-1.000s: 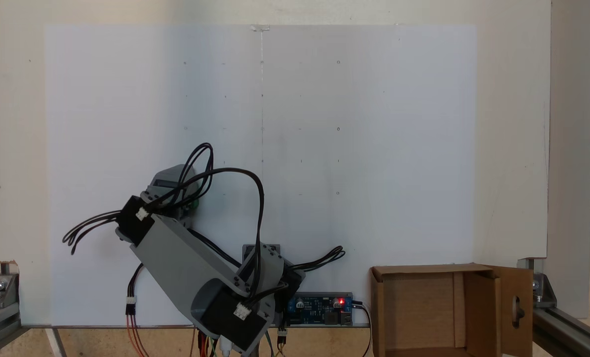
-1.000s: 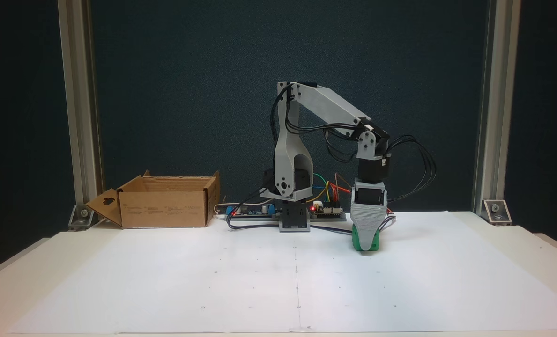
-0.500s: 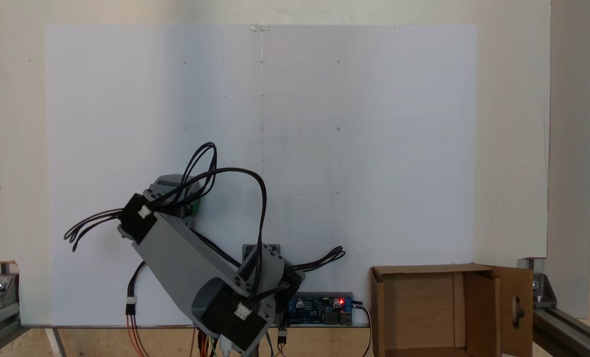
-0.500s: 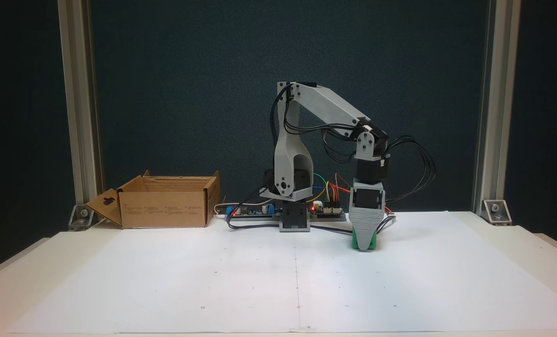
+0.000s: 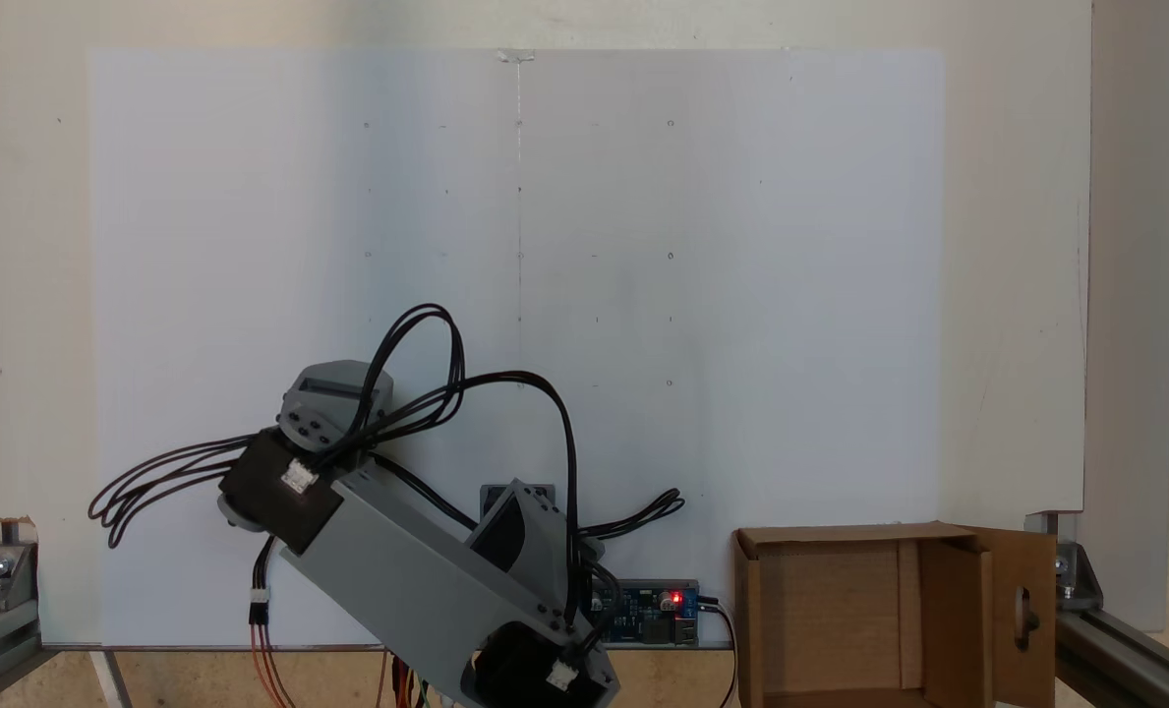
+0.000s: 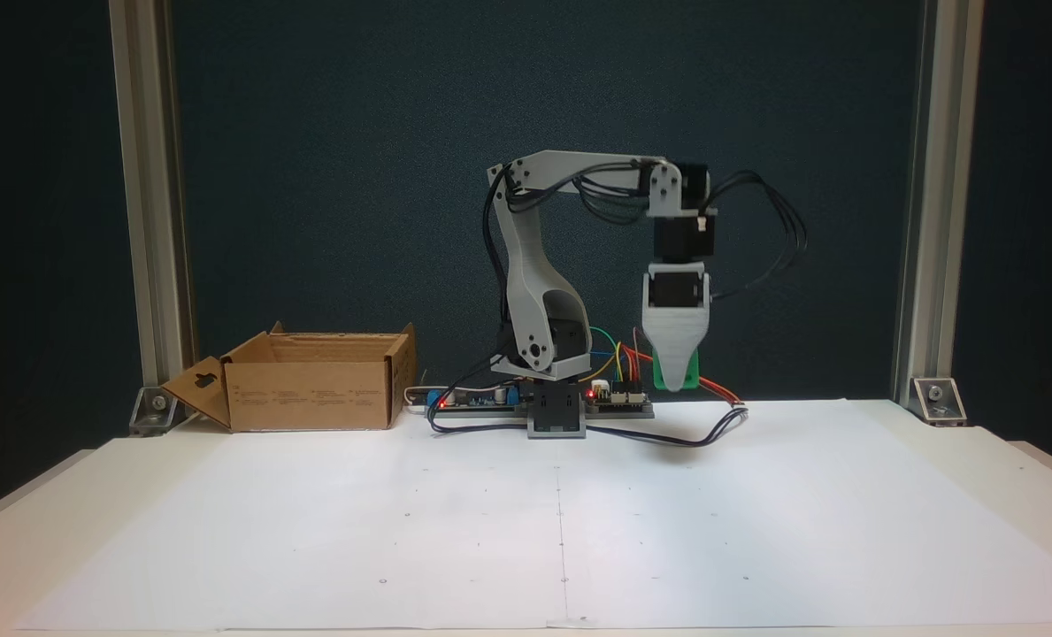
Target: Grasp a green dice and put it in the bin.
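The green dice (image 6: 693,373) hangs in the air well above the white sheet, right of the arm's base, with a grey finger covering its middle. My gripper (image 6: 676,382) points straight down and is shut on it. Seen from above in a fixed view, the wrist (image 5: 333,393) covers the dice and the fingertips. The bin (image 6: 313,394), an open brown cardboard box with a slotted flap, stands on the table far left of the gripper in that view. From above the bin (image 5: 845,534) sits at the lower right.
A controller board with a red light (image 6: 592,394) lies behind the arm's base (image 6: 554,416), with loose black cables (image 6: 694,438) trailing onto the white sheet (image 6: 561,531). Aluminium posts (image 6: 145,203) (image 6: 919,203) stand at the table's back corners.
The arm has risen, lifting the green dice off the sheet by about a hand's height. The forearm went from sloping down to level, and the wrist pulled back toward the base.
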You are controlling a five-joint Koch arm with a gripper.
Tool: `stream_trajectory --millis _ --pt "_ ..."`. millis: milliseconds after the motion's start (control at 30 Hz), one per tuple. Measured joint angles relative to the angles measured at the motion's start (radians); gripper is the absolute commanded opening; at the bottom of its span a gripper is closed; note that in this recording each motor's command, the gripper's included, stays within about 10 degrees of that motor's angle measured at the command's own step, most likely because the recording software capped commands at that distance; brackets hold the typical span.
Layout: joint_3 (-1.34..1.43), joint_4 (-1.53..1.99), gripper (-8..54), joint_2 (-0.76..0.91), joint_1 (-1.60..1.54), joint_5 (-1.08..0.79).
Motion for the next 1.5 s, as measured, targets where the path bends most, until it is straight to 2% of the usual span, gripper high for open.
stream_trajectory --millis 367,600,933,1267,1500 --pt "-0.129 0.051 12.1 0.057 0.014 -0.002" --pt "-0.241 0.052 12.1 0.054 0.173 -0.061" --pt "-0.252 -0.143 12.1 -0.158 0.693 -0.400" --pt "-0.302 -0.212 12.1 -0.161 1.212 -0.752" --pt "-0.359 -0.213 12.1 -0.163 1.628 -0.902"
